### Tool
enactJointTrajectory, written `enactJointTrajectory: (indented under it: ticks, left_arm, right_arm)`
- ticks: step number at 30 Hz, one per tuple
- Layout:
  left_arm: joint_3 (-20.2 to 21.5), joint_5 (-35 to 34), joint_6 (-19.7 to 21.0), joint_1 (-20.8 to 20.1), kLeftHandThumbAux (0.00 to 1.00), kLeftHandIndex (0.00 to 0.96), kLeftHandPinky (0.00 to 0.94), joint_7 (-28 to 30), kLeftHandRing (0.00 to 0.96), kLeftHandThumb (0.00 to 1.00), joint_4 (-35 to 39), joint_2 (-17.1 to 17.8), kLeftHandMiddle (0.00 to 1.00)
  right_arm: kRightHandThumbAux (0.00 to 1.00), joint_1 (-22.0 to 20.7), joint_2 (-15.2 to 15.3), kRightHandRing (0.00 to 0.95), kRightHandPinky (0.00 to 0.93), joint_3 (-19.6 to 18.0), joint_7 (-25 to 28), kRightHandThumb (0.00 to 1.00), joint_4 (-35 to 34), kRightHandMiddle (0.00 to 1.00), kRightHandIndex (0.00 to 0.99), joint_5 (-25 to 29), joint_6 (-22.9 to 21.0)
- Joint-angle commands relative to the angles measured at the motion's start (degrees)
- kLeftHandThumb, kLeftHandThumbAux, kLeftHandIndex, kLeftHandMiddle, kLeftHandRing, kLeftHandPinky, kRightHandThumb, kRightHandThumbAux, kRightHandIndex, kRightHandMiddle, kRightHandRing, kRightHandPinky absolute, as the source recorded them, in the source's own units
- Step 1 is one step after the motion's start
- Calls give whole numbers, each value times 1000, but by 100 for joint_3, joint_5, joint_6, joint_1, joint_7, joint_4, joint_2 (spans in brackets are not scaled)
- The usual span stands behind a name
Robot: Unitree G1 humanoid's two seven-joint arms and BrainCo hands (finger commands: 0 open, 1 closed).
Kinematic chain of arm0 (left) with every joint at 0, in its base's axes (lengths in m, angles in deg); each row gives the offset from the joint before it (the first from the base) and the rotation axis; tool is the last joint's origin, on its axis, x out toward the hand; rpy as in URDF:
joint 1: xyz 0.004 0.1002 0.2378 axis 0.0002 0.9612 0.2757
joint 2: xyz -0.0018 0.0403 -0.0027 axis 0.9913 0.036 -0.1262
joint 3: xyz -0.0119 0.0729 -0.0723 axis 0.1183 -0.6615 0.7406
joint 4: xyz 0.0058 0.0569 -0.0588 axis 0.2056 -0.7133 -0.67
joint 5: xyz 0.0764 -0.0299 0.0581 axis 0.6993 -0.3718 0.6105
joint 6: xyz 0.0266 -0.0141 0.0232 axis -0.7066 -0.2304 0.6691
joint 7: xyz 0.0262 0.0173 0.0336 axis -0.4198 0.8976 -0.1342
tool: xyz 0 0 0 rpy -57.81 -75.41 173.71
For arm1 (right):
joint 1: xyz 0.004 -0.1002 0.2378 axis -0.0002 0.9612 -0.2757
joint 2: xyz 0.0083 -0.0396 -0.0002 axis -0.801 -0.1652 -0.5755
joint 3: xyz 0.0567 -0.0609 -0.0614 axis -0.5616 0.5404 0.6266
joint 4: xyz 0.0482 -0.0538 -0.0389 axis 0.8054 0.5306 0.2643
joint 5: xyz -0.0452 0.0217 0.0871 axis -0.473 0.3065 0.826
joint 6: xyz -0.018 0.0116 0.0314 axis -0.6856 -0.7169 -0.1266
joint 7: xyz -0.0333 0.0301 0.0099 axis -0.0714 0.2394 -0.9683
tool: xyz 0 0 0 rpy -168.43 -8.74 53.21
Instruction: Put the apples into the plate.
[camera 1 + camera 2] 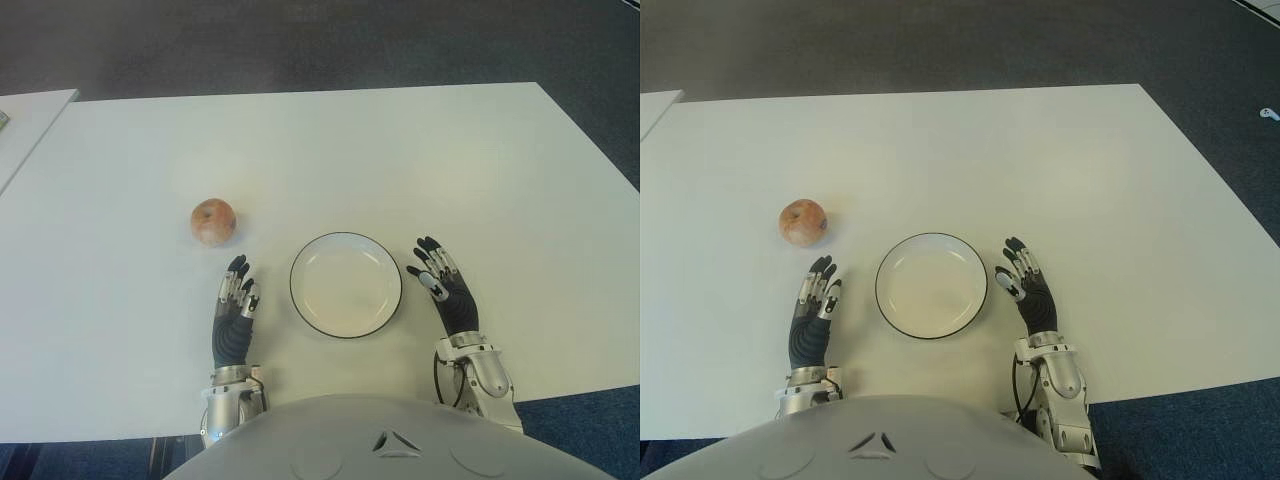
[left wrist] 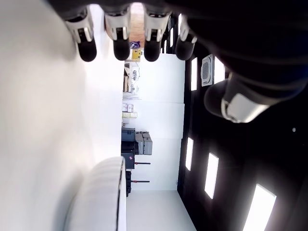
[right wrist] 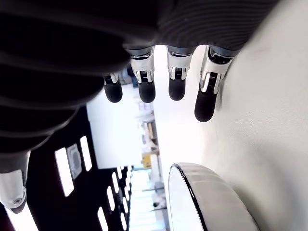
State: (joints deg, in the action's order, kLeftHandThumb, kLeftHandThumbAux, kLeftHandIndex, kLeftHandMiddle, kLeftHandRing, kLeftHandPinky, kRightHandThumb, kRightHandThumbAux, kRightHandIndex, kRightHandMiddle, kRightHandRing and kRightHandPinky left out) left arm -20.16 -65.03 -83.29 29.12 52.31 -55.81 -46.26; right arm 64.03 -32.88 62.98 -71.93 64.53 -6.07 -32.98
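One reddish apple (image 1: 213,221) sits on the white table (image 1: 320,140), left of centre. A white plate (image 1: 346,284) with a dark rim stands empty near the front edge. My left hand (image 1: 236,303) shows just left of the plate, a short way in front of the apple, fingers (image 2: 120,36) stretched out and holding nothing. My right hand (image 1: 441,281) shows just right of the plate, fingers (image 3: 175,77) also straight and empty. The plate's rim (image 3: 192,202) appears in the right wrist view, and the plate (image 2: 103,192) also in the left wrist view.
A second white table edge (image 1: 30,110) shows at the far left. Dark carpet (image 1: 300,40) lies beyond the table. My torso (image 1: 400,440) fills the bottom of the eye views.
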Motion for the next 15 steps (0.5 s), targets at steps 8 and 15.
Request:
enactJointTrajectory:
  ticks: [8,15]
  left_arm:
    - [-22,-161,-25,34,460,0,0,140,0,92,-153,0,0]
    - [243,126,22,77,471,0,0,-103,0,94,83,44,0]
  right_arm:
    - [533,82,-18,0,0,-32,-58,126,117,0,0,-20,-117]
    - [518,63,-27,0,0,-24,-71,118,165,0,0,-39,-79]
